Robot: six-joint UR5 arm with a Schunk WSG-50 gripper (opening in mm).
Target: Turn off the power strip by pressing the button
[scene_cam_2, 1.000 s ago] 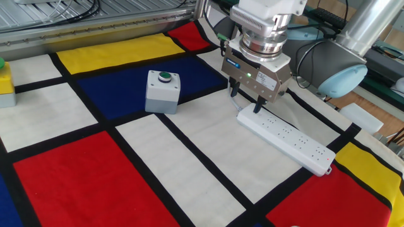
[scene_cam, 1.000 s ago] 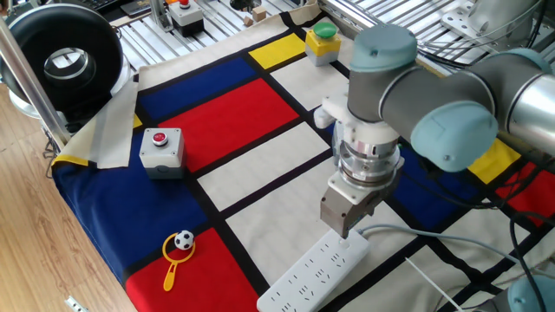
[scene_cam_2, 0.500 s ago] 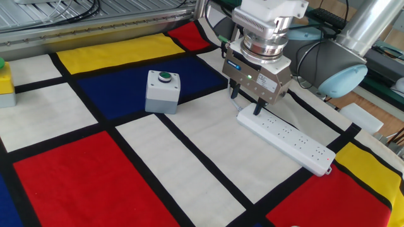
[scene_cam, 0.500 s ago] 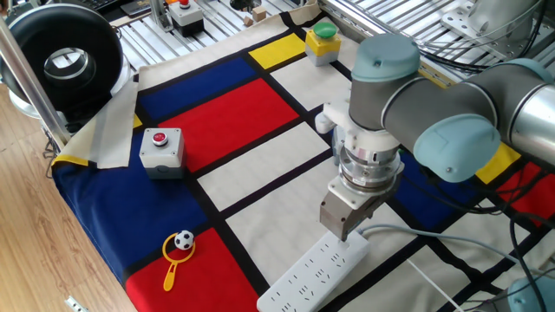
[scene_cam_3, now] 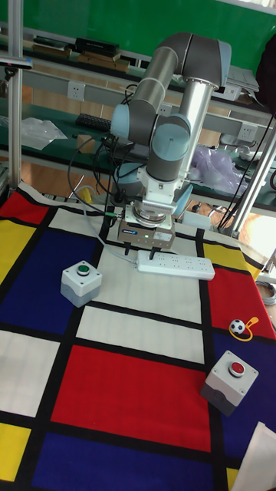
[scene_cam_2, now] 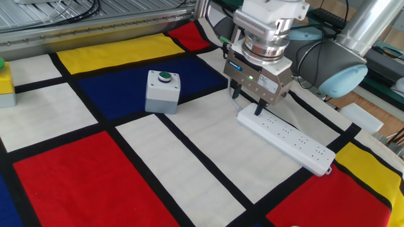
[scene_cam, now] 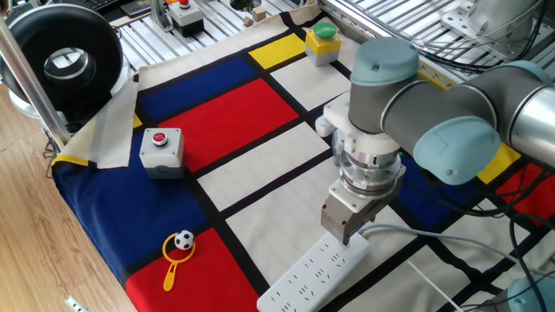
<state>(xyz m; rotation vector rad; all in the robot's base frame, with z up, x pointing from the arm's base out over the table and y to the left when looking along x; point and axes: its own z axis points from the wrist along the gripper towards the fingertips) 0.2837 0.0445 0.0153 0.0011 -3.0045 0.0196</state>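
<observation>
Worktop (scene_cam: 260, 173) covered by a cloth (scene_cam_2: 76, 183) of red, blue, yellow and white blocks edged in black. Lying on it: white power strip (scene_cam_2: 285, 140) near one end, grey box with green button (scene_cam_2: 162, 91) on blue, grey box with red button (scene_cam: 162, 151) at a red-blue border, small yellow toy with a football (scene_cam: 179, 251) nearby, yellow box with green cap (scene_cam: 322, 42) at the far edge.

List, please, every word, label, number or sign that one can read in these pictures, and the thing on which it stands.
None can be read.
Gripper: a small label on its body, too blurred to read.
Power strip: only socket holes show, no legible marking.
Green button box and red button box: no text visible.
</observation>
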